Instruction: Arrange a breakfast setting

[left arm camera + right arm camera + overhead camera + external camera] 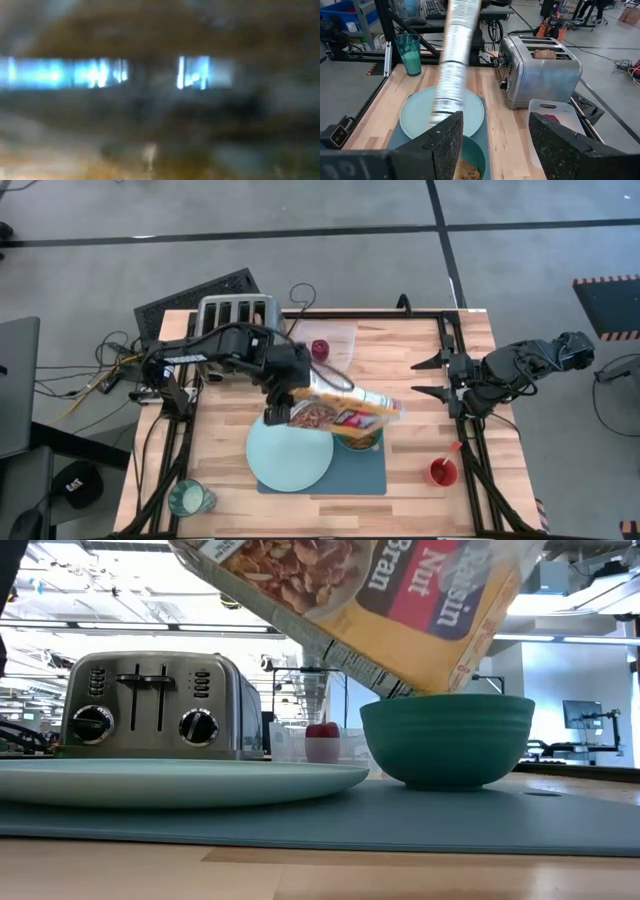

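Slate-blue rectangular mat (400,825) in front; yellow-and-red cardboard cereal box (400,600) tipped over the small green bowl (447,740).
The left gripper (278,408) is clamped on the box's raised end. The box's long axis slants down and away from it towards the right arm's side, low end right over the bowl, which sits on the mat just beside the large pale mint round plate (180,780). Brown flakes already lie in the bowl. The left arm is far nearer. The right gripper (495,130) waits at the table's right edge, fingers apart and empty. Likely next: level the box.
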Robot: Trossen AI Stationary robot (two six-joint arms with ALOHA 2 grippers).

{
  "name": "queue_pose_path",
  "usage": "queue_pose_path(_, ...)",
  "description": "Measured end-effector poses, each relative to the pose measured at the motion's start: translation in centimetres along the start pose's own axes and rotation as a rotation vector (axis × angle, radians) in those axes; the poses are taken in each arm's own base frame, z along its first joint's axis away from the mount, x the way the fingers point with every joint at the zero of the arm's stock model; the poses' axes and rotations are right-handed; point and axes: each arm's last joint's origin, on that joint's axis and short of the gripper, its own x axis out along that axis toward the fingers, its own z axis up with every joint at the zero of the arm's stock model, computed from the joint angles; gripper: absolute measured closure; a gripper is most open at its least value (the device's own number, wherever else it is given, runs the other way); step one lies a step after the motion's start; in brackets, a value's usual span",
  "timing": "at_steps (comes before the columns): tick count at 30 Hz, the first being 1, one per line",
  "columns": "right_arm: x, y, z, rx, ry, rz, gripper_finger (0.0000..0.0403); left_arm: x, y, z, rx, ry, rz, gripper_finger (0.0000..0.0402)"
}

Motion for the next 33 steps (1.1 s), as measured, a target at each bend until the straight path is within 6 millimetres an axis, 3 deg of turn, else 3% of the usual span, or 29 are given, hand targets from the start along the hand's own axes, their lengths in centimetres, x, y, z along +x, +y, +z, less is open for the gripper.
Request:
queue_pose_path(9,0.01,0.0,0.0,0.0,0.0,0.0,0.0148,0.18,0.38,0.13,-0.036,-0.004,0.059,0.0257)
queue_pose_path(12,0.01,0.0,0.0,0.0,0.0,0.0,0.0148,0.21,0.55,0.19,-0.035,0.009,-0.029,0.0257)
queue_pose_path(16,0.0,0.0,0.0,0.0,0.0,0.0,0.0148,0.23,0.55,0.18,-0.029,-0.009,0.095,0.0257)
queue_pose_path(20,0.0,0.0,0.0,0.0,0.0,0.0,0.0148,0.21,0.84,0.22,-0.025,-0.001,0.046,0.0257)
queue_pose_path(24,0.0,0.0,0.0,0.0,0.0,0.0,0.0148,0.22,0.71,0.22,-0.026,-0.012,0.107,0.0257)
queue_pose_path(27,0.0,0.0,0.0,0.0,0.0,0.0,0.0148,0.2,0.85,0.22,-0.026,0.005,0.008,0.0257)
queue_pose_path(33,0.01,0.0,0.0,-0.001,0.001,0.0,0.0148,0.12,0.75,0.18,-0.02,-0.002,0.034,0.0257)
